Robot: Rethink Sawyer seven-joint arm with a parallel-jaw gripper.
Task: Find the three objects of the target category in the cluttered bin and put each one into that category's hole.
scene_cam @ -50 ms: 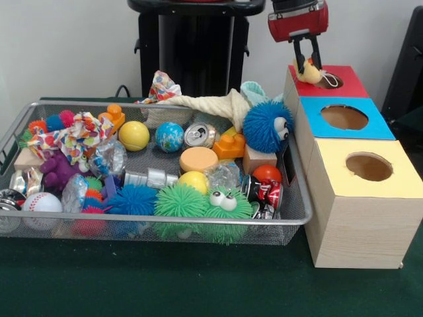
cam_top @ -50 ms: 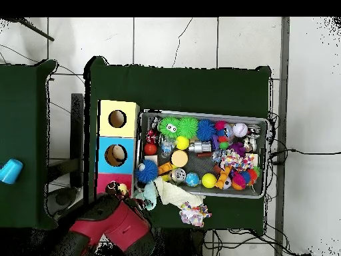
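Red-cased, the gripper (scene_cam @ -50 ms: 306, 61) hangs over the red-topped box (scene_cam @ -50 ms: 344, 82), its dark fingers pinching a small yellowish soft object (scene_cam @ -50 ms: 308, 72) just beside that box's hole (scene_cam @ -50 ms: 328, 80); the grip looks placed so the object can fall into the opening once the fingers part, though it sits slightly off the hole's centre, so a small shift may be wanted first. Next along the row stand the blue-topped box (scene_cam @ -50 ms: 370, 125) and the yellow-topped box (scene_cam @ -50 ms: 396, 181), each with its own round hole, lined up against the wire-mesh bin (scene_cam @ -50 ms: 165, 221) so that carries from bin to hole are short. Inside the bin the clutter lies mixed: a blue fuzzy ball with eyes (scene_cam @ -50 ms: 266, 125) at the end nearest the boxes, a crushed can (scene_cam @ -50 ms: 199, 135), a yellow ball (scene_cam @ -50 ms: 134, 135) and a cream cloth (scene_cam @ -50 ms: 211, 102) draped over the far rim.
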